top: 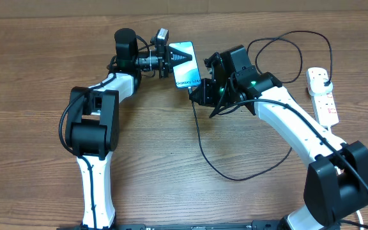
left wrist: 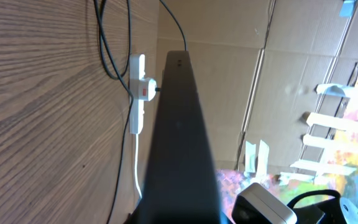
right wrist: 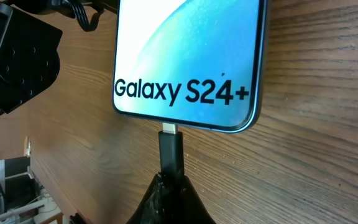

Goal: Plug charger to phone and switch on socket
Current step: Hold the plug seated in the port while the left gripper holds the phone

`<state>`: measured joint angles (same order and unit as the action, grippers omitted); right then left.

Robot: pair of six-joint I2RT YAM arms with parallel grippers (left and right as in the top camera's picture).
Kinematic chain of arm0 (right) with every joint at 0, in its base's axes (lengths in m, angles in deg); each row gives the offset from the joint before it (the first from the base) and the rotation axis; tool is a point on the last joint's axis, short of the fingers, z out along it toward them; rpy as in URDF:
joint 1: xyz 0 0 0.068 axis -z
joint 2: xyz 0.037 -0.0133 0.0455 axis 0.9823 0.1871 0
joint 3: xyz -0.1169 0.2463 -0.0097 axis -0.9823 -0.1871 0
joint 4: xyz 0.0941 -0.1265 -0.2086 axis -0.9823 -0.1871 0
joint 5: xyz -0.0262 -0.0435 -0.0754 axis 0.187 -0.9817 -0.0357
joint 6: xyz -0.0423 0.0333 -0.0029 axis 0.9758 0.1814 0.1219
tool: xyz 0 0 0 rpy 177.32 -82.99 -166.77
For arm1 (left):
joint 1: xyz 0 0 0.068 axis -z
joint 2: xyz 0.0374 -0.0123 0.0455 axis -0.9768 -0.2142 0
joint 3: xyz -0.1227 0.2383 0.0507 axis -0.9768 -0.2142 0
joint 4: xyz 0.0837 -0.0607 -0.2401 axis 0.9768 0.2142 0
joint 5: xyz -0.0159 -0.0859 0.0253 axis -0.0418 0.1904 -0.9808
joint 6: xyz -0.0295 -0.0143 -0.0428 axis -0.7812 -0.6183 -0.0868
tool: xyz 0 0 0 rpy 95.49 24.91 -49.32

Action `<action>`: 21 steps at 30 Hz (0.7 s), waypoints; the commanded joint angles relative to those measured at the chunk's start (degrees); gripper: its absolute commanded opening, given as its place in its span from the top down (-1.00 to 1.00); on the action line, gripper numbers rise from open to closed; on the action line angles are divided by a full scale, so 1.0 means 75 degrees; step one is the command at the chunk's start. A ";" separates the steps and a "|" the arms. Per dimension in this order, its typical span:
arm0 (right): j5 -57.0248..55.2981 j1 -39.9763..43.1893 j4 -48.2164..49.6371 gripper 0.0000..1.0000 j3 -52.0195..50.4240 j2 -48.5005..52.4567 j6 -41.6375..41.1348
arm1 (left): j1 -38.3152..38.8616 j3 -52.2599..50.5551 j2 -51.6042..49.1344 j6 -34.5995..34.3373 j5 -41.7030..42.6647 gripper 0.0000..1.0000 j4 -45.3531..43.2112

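Wooden table (top: 37, 76); at its far centre the left gripper (top: 179, 58) pinches the phone (top: 189, 75). The right gripper (right wrist: 171, 186) pinches the charger (right wrist: 171, 146) tip against the phone's near edge. The socket (top: 321, 96) lies far right.

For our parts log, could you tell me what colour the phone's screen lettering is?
Black lettering on the light blue-white phone; clearest in the right wrist view.

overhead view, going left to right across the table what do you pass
left arm's black elbow → phone → right arm's green-lit wrist → white power strip
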<state>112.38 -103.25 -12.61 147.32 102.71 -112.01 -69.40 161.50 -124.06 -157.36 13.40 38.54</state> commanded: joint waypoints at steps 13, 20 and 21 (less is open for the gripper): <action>-0.0382 0.0029 0.0338 0.93 0.0006 0.0052 -0.0239 | 0.0382 0.0221 0.0064 0.0350 0.0749 0.92 -0.0256; -0.0434 0.0047 0.0580 0.93 0.0003 0.0052 -0.0248 | 0.0545 0.0221 0.0061 0.0356 0.1017 0.92 -0.0306; -0.0466 0.0058 0.0589 0.93 0.0006 0.0052 -0.0274 | 0.0565 0.0221 0.0064 0.0396 0.1040 0.91 -0.0303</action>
<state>111.85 -103.25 -11.39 146.95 102.71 -113.72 -68.68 162.03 -124.06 -155.61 13.88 36.53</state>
